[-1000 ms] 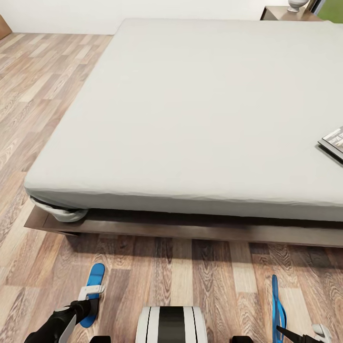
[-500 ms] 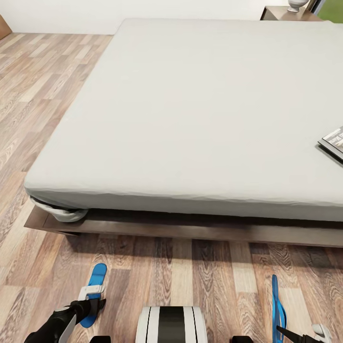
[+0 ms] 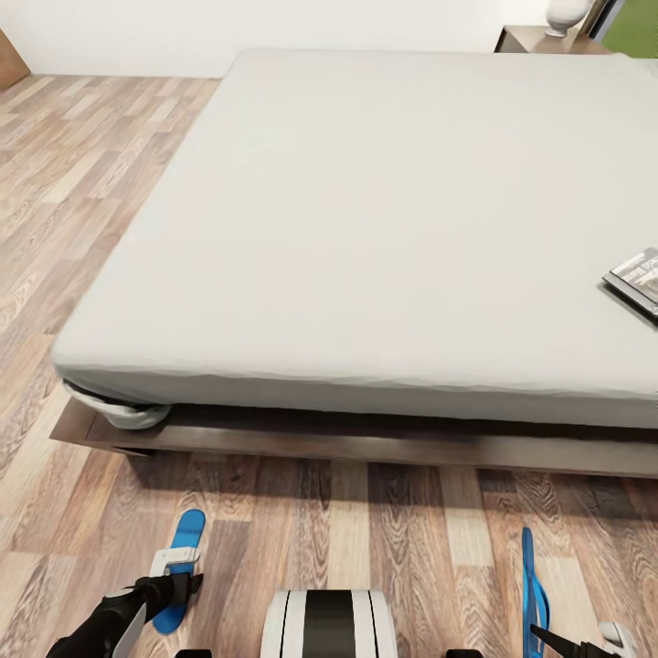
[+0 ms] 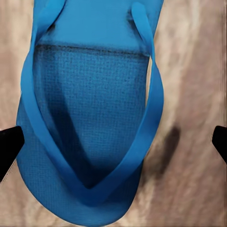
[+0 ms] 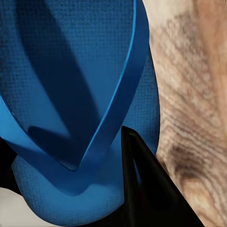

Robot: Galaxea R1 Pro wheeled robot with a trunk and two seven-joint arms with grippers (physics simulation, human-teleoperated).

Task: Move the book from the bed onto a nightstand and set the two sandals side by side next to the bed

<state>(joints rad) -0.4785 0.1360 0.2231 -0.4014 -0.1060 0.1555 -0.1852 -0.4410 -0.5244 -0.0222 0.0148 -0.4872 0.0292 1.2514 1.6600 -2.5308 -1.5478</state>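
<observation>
Head view: the bed (image 3: 366, 228) takes up most of the picture, and the book (image 3: 637, 277) lies on the mattress near its right edge, not yet moved. On the floor (image 3: 411, 530) in front of the bed frame, the left sandal (image 3: 183, 548) lies flat under the left gripper (image 3: 174, 585). The right sandal (image 3: 533, 585) stands on its edge, held by the right gripper (image 3: 571, 644). The two sandals are well apart.

Left wrist view: the left sandal (image 4: 90, 118) lies flat on the wood, straps up. The two dark fingertips (image 4: 9, 144) stand wide on both sides of it and do not touch it, so this gripper is released.

Right wrist view: the right sandal (image 5: 71, 94) is very close, and a dark finger (image 5: 142, 184) presses on its sole, so this gripper seems clenched on it.

To do this step well, I think the right arm should turn its sandal flat, bring it just beside the left one, toes the same way, near the bed, and let go only when the sole rests on the floor.
</observation>
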